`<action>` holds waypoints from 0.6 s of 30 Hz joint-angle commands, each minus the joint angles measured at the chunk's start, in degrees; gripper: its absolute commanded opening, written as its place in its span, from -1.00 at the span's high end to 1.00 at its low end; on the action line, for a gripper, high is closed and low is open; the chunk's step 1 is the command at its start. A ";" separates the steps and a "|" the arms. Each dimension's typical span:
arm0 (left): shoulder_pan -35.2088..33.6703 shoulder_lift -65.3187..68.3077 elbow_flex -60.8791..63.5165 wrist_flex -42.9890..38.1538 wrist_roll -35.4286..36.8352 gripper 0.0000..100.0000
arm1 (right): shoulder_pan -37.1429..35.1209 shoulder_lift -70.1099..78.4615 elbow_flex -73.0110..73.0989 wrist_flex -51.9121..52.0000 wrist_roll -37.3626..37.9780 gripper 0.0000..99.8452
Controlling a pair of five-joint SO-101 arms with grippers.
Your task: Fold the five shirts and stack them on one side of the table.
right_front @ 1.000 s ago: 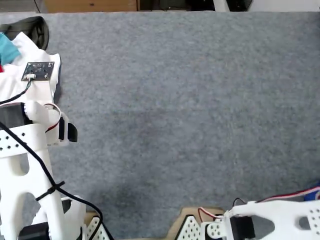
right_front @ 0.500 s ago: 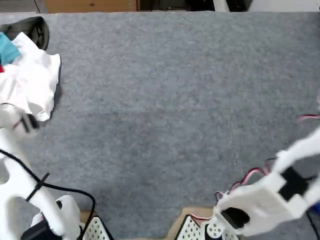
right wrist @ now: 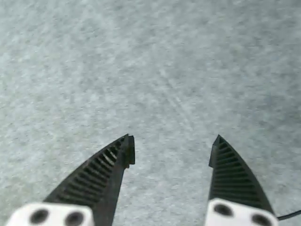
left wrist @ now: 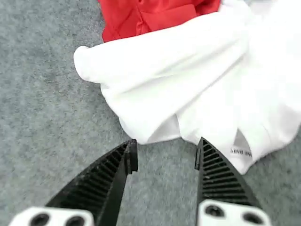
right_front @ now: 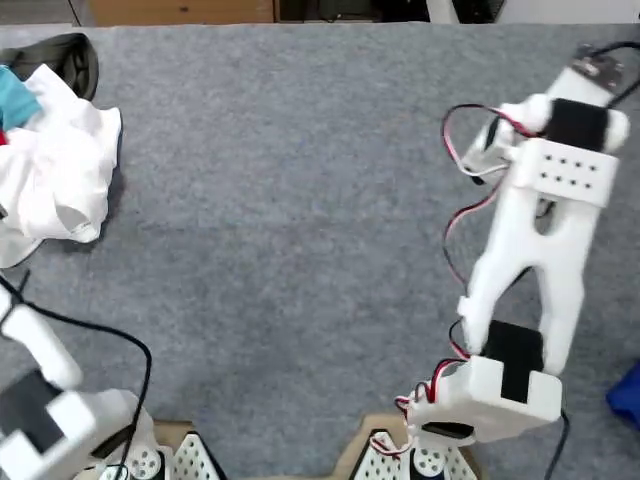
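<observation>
L pincer (left wrist: 165, 149) open, empty, just short of white shirt (left wrist: 197, 84) edge. R pincer (right wrist: 174, 146) open, empty, over bare grey tabletop (right_front: 300, 250). R arm (right_front: 540, 230) spans right side of high view. Unfolded shirt pile upper left: white biggest, then dark shirt (right_front: 70, 50), teal shirt (right_front: 12, 100); red shirt (left wrist: 155, 14) touching white.

White shirt (right_front: 65, 165) runs off the left edge, teal shirt (right_front: 12, 100) mostly cut there too, and a blue object (right_front: 626, 397) clipped at right, unidentifiable.
</observation>
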 commanded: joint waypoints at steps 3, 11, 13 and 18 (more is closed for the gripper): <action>0.88 13.32 -13.80 -0.79 3.16 0.57 | -3.65 -3.47 0.31 -0.88 -2.73 0.46; 1.23 30.81 -26.11 0.97 4.40 0.58 | -3.91 -3.47 0.66 -0.62 -3.43 0.46; 1.23 33.71 -28.84 3.34 4.84 0.63 | -3.91 -3.47 0.66 -0.53 -3.43 0.46; 1.32 39.16 -34.99 7.56 5.10 0.86 | -3.91 -3.47 0.66 -0.53 -3.43 0.46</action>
